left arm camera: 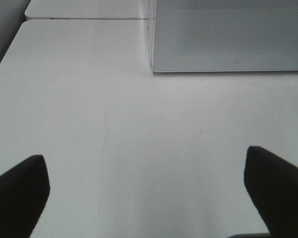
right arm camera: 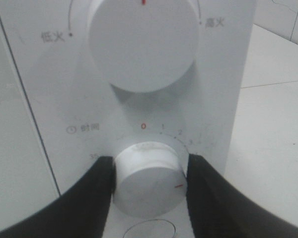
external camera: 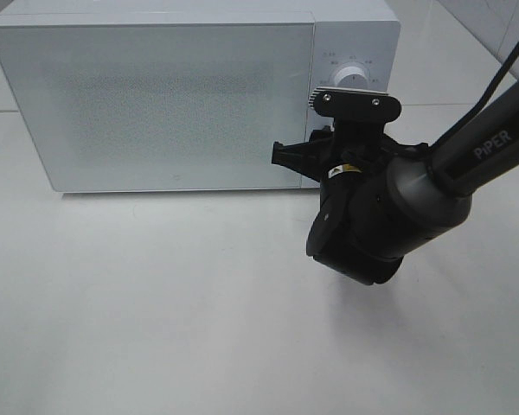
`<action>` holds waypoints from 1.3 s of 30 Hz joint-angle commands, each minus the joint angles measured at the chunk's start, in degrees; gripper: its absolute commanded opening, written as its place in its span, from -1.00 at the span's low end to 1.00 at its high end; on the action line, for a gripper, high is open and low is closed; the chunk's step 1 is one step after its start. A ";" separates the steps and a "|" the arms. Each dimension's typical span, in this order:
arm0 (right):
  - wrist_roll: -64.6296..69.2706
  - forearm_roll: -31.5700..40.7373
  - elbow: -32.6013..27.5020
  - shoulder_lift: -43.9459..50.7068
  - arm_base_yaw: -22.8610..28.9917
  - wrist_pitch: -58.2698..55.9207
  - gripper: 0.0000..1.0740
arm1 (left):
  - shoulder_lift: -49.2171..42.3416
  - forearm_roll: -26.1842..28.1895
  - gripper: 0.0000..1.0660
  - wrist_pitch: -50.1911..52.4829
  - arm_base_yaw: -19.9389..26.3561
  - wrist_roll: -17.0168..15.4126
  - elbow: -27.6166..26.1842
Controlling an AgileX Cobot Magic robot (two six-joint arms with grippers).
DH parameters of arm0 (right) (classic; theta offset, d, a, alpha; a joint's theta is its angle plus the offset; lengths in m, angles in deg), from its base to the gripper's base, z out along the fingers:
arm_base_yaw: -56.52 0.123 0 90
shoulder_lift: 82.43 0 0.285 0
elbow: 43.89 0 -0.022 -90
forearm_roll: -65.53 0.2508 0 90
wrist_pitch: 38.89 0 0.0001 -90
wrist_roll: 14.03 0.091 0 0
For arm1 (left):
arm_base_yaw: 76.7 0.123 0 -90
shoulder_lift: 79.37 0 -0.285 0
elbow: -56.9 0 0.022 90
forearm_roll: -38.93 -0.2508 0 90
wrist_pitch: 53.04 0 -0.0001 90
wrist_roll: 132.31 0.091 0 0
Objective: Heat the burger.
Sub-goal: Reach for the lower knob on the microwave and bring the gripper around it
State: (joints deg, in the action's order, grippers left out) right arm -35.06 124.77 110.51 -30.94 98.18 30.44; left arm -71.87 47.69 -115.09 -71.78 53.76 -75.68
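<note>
At front panel of microwave [external camera: 182, 95]: grips timer knob [right arm camera: 146, 186] w/ right claw [right arm camera: 150, 159], clenched, fingers [right arm camera: 89, 198] pressed one to each side of it. Comes at it square-on w/ wrist level, prob. so a roll of the wrist turns knob about its own axis w/o slipping. Shows red mark on knob face well off the 0, past the 3 on the scale, so seems to have some time dialled in; can't tell how much more is wanted. Leaves bigger power knob [right arm camera: 141, 42] just above untouched, red tick at its top, between low- and high-heat labels.

Just beside panel, to the left in exterior high view: finds door [external camera: 156, 104] shut flush, frosted, nothing readable through it. No sight of burger in any view: not on tabletop [external camera: 156, 328], not in either claw. Prob. inside behind that door, judging by the timer work, but can't confirm.

Further out, on left side: holds left claw [left arm camera: 144, 158] released, spread wide w/ nothing between, low over tabletop, short of microwave's near corner. Prob. parked there to stay clear of right arm and door. Main risks: pinch slipping on smooth round knob, or over-turning it.
</note>
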 commanded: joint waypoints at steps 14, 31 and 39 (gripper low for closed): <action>3.95 -2.46 0.52 0.06 -0.11 10.31 -0.99 | -0.97 0.06 0.87 0.69 0.17 -0.40 0.23; 22.57 -5.33 0.52 0.06 -0.11 6.19 -0.99 | -0.97 0.06 0.87 0.69 0.17 -0.40 0.23; 31.17 -7.96 0.52 0.06 -0.11 5.84 -0.99 | -0.97 0.06 0.87 0.69 0.17 -0.40 0.23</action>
State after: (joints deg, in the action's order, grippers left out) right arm -7.21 123.34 110.06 -31.00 97.83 30.73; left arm -71.87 47.69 -115.09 -71.78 53.76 -75.68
